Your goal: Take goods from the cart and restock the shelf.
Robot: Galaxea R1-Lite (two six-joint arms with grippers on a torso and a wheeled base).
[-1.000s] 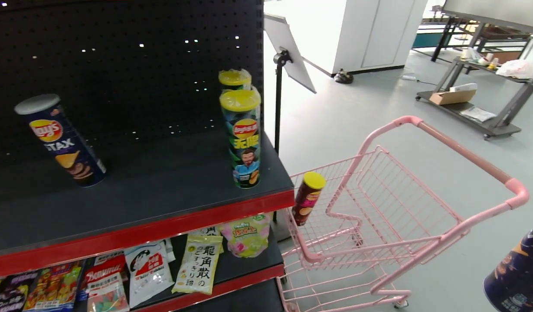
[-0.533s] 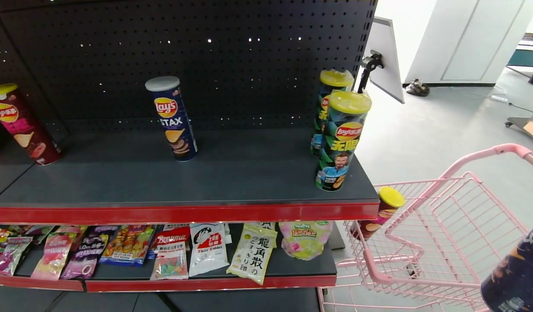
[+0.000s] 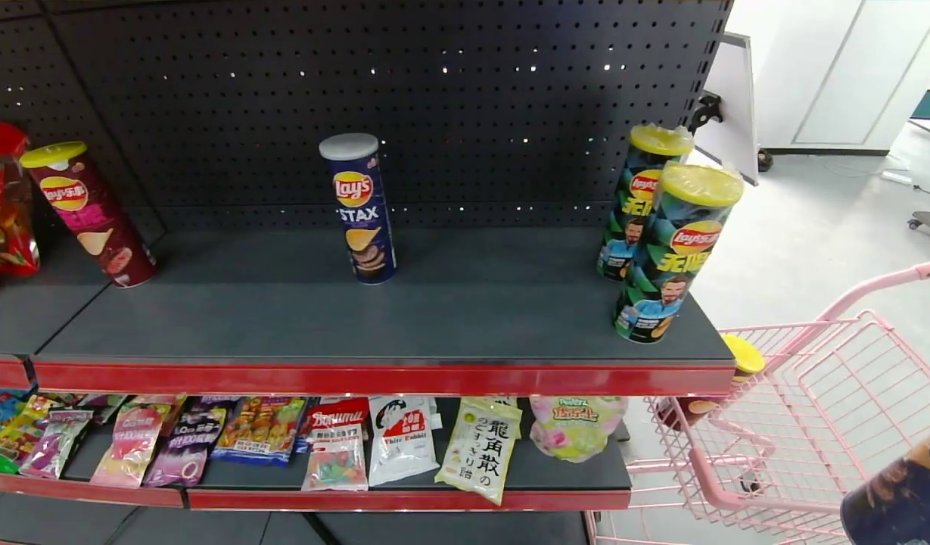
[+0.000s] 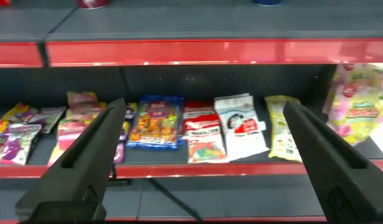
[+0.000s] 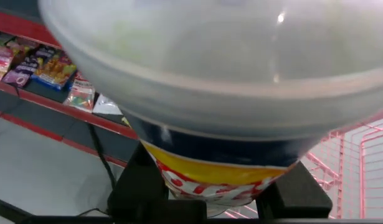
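A dark blue chip can (image 3: pixel 898 496) sits low at the right, in front of the pink cart (image 3: pixel 828 356). My right gripper (image 5: pixel 216 200) is shut on it, and its pale lid (image 5: pixel 228 56) looms close in the right wrist view. A maroon can with a yellow lid (image 3: pixel 726 378) leans inside the cart's near corner. On the dark upper shelf (image 3: pixel 449 318) stand a matching dark blue can (image 3: pixel 359 208), a maroon can (image 3: pixel 88 216) and two green cans (image 3: pixel 676 253). My left gripper (image 4: pixel 203 165) is open, level with the lower shelf.
The lower shelf (image 3: pixel 404 499) carries a row of snack bags (image 4: pixel 235 127). A red front lip (image 3: pixel 381 377) edges the upper shelf, with a pegboard back (image 3: pixel 434 91) behind. There is bare shelf either side of the dark blue can. The cart stands right of the shelf end.
The head camera has swung left, so the shelf and cart sit further right in the picture. The held dark blue can stays at the lower right corner.
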